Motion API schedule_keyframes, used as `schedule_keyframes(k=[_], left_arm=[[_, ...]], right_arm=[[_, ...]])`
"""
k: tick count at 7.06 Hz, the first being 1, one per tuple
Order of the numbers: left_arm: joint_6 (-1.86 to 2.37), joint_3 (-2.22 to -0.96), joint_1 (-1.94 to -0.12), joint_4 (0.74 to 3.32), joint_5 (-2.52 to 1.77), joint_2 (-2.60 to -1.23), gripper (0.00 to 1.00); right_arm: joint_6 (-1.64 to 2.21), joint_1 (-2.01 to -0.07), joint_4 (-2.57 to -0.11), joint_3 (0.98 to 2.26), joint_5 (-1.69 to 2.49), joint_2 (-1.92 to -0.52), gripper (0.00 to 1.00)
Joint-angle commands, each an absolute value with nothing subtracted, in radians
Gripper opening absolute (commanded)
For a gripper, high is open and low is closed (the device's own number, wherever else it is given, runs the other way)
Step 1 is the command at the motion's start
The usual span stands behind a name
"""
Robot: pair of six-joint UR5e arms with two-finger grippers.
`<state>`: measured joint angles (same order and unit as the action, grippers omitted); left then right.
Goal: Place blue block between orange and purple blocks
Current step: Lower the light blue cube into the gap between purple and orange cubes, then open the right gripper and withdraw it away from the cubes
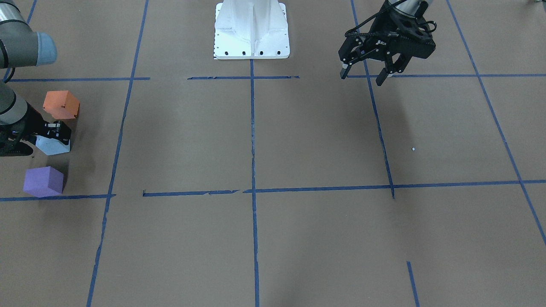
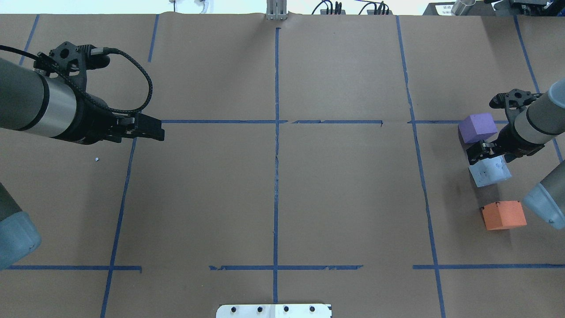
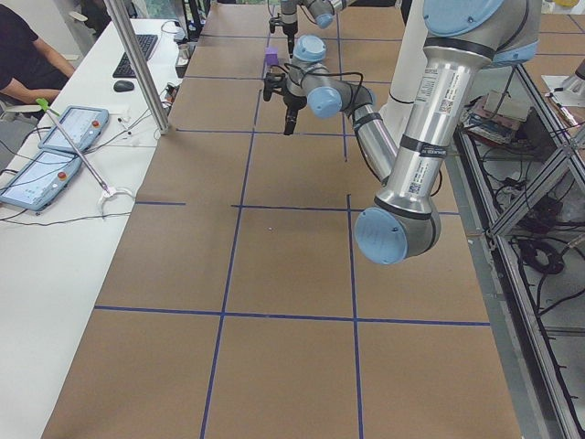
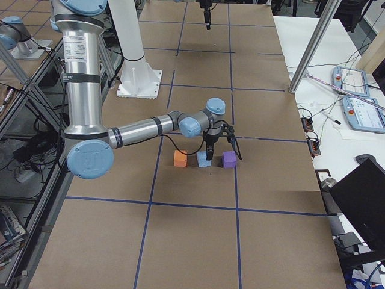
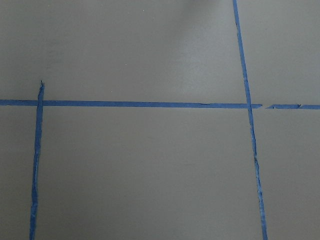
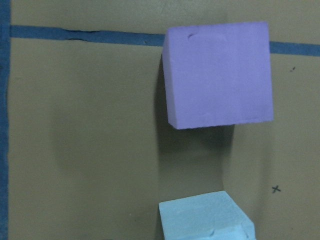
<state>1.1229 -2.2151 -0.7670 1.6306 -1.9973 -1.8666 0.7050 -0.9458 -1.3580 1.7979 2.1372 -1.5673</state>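
The pale blue block [image 2: 491, 172] sits on the table between the purple block [image 2: 477, 127] and the orange block [image 2: 503, 215], in one row at the table's right end. My right gripper [image 2: 480, 153] is right over the blue block [image 1: 52, 146], with its fingers down at the block's top, and is wide open. The right wrist view shows the purple block [image 6: 218, 75] and the blue block's top [image 6: 205, 217]; no fingers show there. My left gripper [image 1: 363, 76] hangs open and empty above the far side of the table.
Blue tape lines [image 2: 276, 154] divide the brown table into squares. The white robot base [image 1: 251, 30] stands at the table's edge. A small white speck [image 1: 413, 149] lies near the left gripper.
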Motion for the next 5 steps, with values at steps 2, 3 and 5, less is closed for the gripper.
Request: schedule_keyframes(k=[2,3,5], left_arm=[[1.123,-2.215,-0.767,1.631,-1.997,-1.867,1.0],[1.123,-2.214,-0.767,1.631,-1.997,-1.865,1.0],[1.117,-2.212,-0.767,1.629,-1.996,-1.856,1.0]], right_arm=[[0.706,-1.046,-1.361,2.093,2.149,-1.725,1.0],[0.704,-1.102,-1.361,2.174,2.158,-1.78,1.0],[0.69,-1.28,-1.361,2.181,2.309,-1.83,1.0]])
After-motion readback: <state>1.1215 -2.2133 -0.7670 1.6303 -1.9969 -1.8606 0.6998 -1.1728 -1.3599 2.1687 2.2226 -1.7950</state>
